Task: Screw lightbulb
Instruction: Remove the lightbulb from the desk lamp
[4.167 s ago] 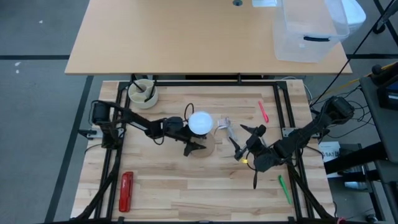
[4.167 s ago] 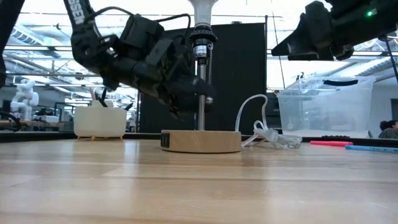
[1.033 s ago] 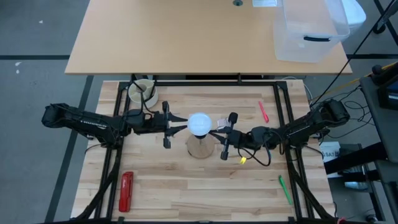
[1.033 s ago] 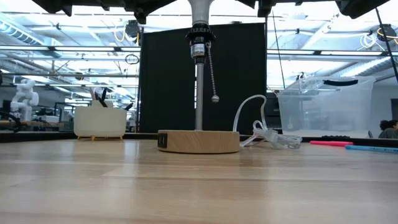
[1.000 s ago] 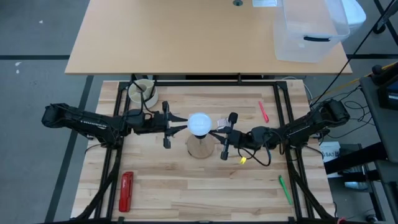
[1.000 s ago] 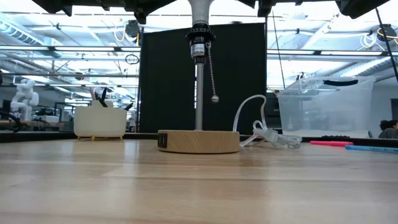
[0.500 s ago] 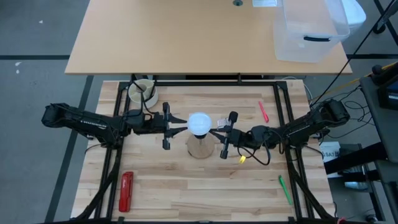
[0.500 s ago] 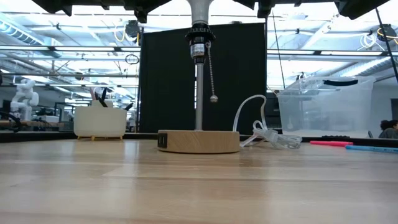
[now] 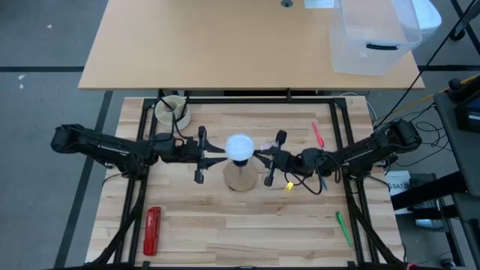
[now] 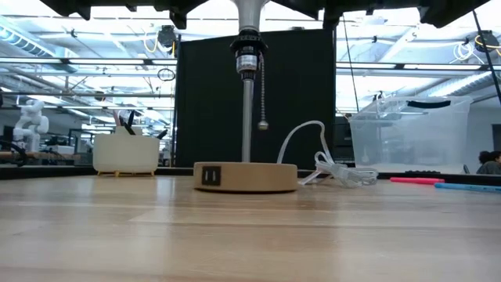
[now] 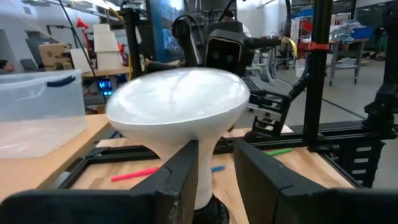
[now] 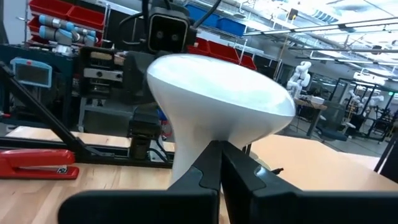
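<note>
Lightbulb point(image 9: 240, 147), white frosted dome tapering to neck, upright atop lamp post point(image 10: 246, 121)

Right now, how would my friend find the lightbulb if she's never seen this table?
Look to the middle of the wooden table, where the left gripper and right gripper meet. Between them a lamp rises from a round wooden base. The lightbulb is the white dome on top.

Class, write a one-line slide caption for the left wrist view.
Left gripper at the neck of the white lightbulb, the right arm's gripper facing it from behind.
</note>
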Motion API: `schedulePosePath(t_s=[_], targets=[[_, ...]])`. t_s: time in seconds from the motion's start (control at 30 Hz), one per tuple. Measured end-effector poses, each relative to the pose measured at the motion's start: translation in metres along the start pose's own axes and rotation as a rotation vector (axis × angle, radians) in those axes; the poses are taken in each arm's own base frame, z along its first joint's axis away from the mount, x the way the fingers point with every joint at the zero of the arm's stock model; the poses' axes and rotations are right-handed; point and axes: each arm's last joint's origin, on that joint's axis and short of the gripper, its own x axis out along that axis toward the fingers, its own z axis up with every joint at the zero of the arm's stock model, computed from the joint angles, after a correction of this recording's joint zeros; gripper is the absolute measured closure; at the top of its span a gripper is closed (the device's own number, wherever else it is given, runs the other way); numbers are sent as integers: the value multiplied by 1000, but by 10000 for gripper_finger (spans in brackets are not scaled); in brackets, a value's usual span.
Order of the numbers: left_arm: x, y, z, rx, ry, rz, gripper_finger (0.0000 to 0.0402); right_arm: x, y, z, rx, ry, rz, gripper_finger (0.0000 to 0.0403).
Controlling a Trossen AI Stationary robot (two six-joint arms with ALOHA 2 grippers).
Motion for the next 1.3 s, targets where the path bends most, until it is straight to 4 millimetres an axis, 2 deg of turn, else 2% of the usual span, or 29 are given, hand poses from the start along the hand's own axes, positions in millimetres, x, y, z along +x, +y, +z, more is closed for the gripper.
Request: schedulePosePath(t_s=[0.47, 0.67, 0.83, 1.03, 1.3], targets=[[25, -4, -36, -41, 119, -3, 294, 3, -5, -9, 1, 77, -11, 403], [22, -1, -32, -25, 116, 81, 302, 0, 0, -17, -35, 162, -17, 403], [14, 1, -25, 13, 124, 107, 323, -4, 9, -12, -78, 132, 19, 403], [9, 2, -14, 48, 78, 122, 325, -9, 17, -1, -134, 50, 38, 403], [9, 2, -12, 56, 58, 106, 325, -12, 22, 3, -194, 16, 51, 403]])
